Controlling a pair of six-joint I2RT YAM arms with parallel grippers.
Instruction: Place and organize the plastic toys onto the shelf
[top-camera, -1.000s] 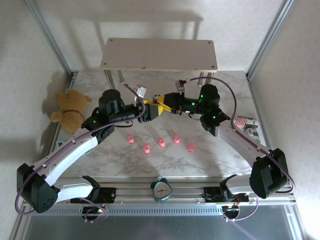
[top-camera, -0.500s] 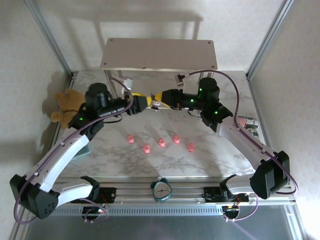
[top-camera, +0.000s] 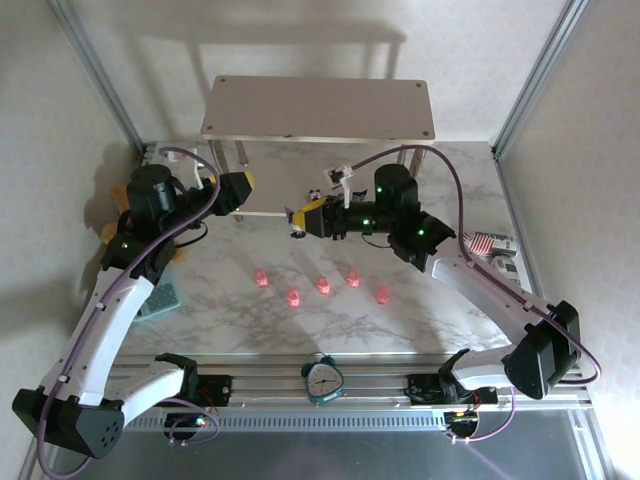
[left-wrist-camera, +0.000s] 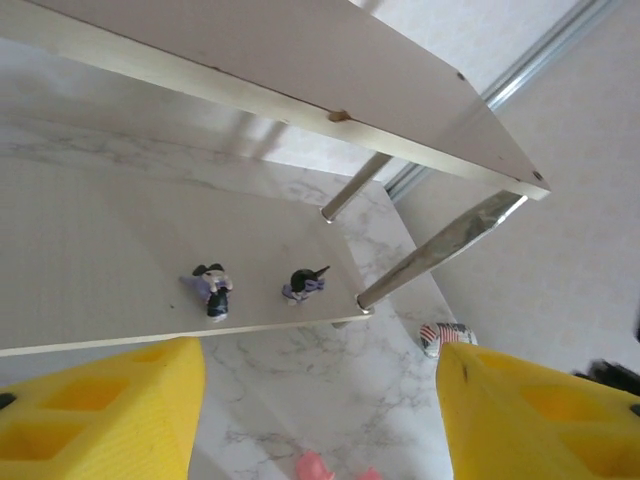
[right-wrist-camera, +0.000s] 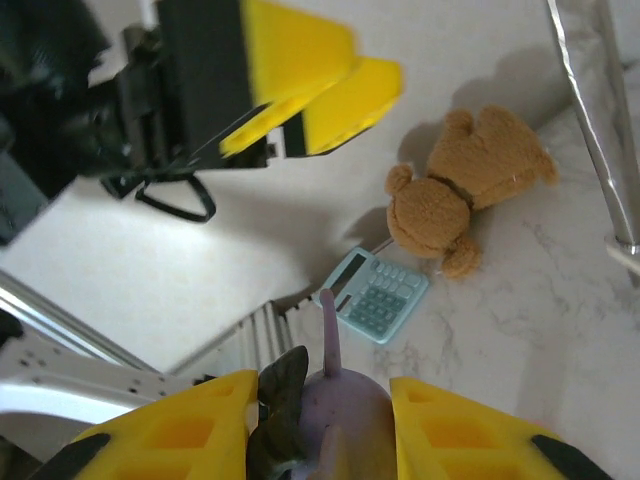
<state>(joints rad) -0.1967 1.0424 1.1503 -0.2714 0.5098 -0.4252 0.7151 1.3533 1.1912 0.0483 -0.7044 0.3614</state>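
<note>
My right pincer (top-camera: 300, 218) was clamped across the body of a purple figurine (right-wrist-camera: 338, 410), light, hard and likely slippery, just before the lower board of the shelf (top-camera: 318, 105), while my left pincer (left-wrist-camera: 315, 380) stood apart, empty.

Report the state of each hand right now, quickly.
Left hand: open, holding nothing.
Right hand: closed on a purple figurine.
</note>
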